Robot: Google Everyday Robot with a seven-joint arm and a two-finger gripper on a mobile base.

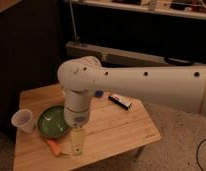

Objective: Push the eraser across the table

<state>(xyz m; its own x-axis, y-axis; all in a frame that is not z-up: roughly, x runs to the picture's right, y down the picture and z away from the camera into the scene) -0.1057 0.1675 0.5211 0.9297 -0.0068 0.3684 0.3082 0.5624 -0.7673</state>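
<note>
**A:** What do we see in the camera view?

**B:** A low wooden table point(123, 131) in a dim room. A thick white arm point(146, 82) reaches in from 3 o'clock, bends over the middle of the top and turns straight down. The gripper point(77, 142) hangs at its lower end, at about 6 o'clock on the tabletop, close to the wood near the front edge. We cannot tell whether it is released, clenched or holding anything.

**A:** And the eraser?

**B:** The eraser point(120, 101) lies flat at about 2 o'clock on the table, near the far right edge and well apart from the gripper. It is a small dark block, its long axis running from 10 to 4 o'clock. Nothing touches it.

**A:** What else is on the table?

**B:** A green plate point(52, 122) sits at 9 o'clock, with a white cup point(23, 120) beyond it by the left edge. An orange carrot-like thing point(54, 146) lies at 8 o'clock, just beside the gripper. A blue rectangle point(98, 93) lies at 12 o'clock, near the eraser.

**A:** How should we do the push well?

**B:** We judge the approach has not yet been made. We would rise clear of the carrot-like thing and plate, then travel toward 1 or 2 o'clock. We would come down low just beyond the eraser's far long side and press at its middle, so it slides without spinning. Pushing toward the bare wood at 6 o'clock keeps it away from the near edge.
</note>
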